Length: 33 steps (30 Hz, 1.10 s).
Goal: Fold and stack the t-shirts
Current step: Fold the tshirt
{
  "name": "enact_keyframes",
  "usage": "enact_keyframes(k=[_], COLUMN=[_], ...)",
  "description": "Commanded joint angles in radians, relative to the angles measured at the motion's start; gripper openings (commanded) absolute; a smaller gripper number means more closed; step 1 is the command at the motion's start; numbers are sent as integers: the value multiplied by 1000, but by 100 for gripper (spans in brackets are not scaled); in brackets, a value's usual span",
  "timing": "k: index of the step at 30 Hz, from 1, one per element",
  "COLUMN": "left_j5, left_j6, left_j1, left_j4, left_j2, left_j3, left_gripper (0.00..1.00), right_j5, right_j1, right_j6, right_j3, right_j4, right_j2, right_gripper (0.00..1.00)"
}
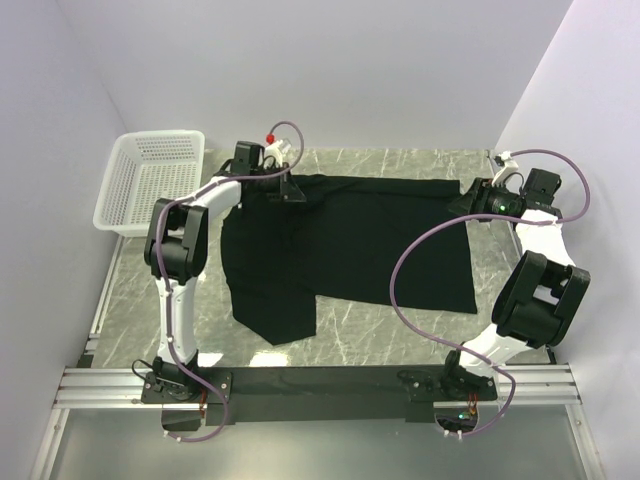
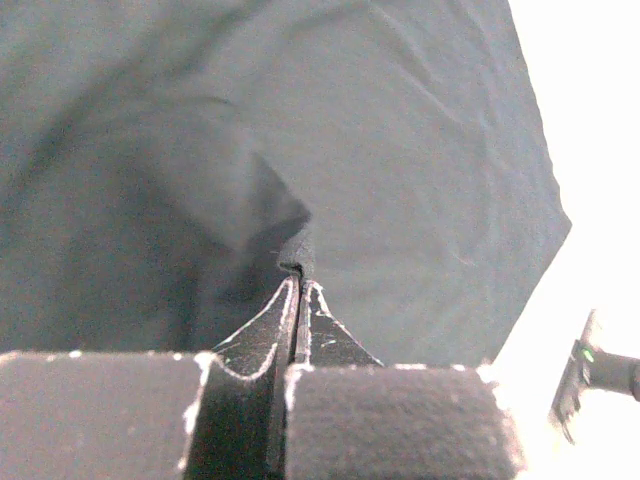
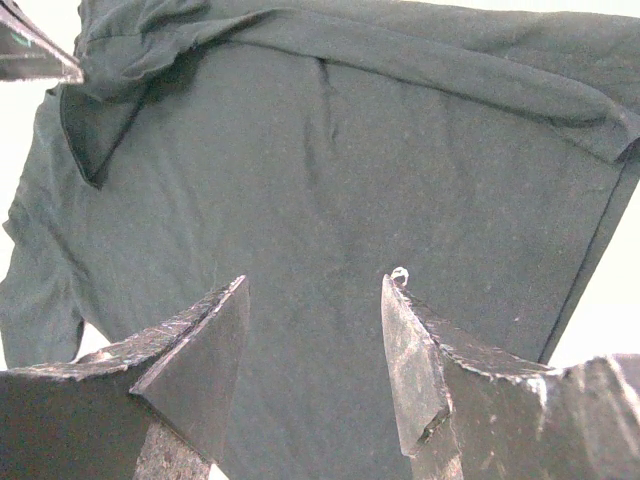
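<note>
One black t-shirt point(image 1: 350, 245) lies spread on the marble table, its far edge folded over and one sleeve hanging toward the near left; no logo shows. My left gripper point(image 1: 287, 188) is at the shirt's far left corner, shut on a pinch of the black cloth point(image 2: 296, 255). My right gripper point(image 1: 470, 200) is open at the shirt's far right corner, its fingers point(image 3: 205, 345) hovering over the flat cloth point(image 3: 330, 200) with nothing between them.
A white mesh basket point(image 1: 150, 180) stands at the far left, beside the left arm. White walls close in the table on three sides. Bare marble point(image 1: 390, 335) shows in front of the shirt.
</note>
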Motion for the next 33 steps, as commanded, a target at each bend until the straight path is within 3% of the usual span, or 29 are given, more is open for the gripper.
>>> enact_keyframes(k=[1, 3, 9, 10, 12, 15, 17, 20, 28, 33], left_j5=[124, 177, 275, 261, 259, 120, -71, -290, -447, -555], left_j6=[39, 78, 214, 222, 259, 228, 131, 60, -17, -281], left_j1=[-41, -69, -109, -109, -109, -103, -83, -52, -89, -100], left_j4=[-18, -89, -280, -313, -355, -317, -169, -95, -121, -69], left_j2=[-38, -13, 10, -7, -30, -122, -236, -352, -516, -598], left_j3=[-14, -4, 29, 30, 42, 2, -66, -187, -436, -592], left_gripper=[2, 14, 36, 52, 63, 66, 66, 67, 68, 65], right_j5=[-21, -21, -21, -18, -18, -16, -9, 11, 14, 14], right_j1=[-9, -9, -9, -9, -9, -9, -6, 0, 12, 17], right_j6=[9, 9, 2, -1, 0, 5, 5, -6, 5, 6], right_j3=[-7, -6, -3, -1, 0, 5, 5, 20, 19, -1], right_j4=[27, 24, 16, 14, 16, 19, 22, 5, 10, 14], right_j2=[-49, -52, -55, -57, -55, -50, -47, -37, -20, -26], right_gripper=[62, 62, 62, 62, 62, 62, 62, 62, 62, 62])
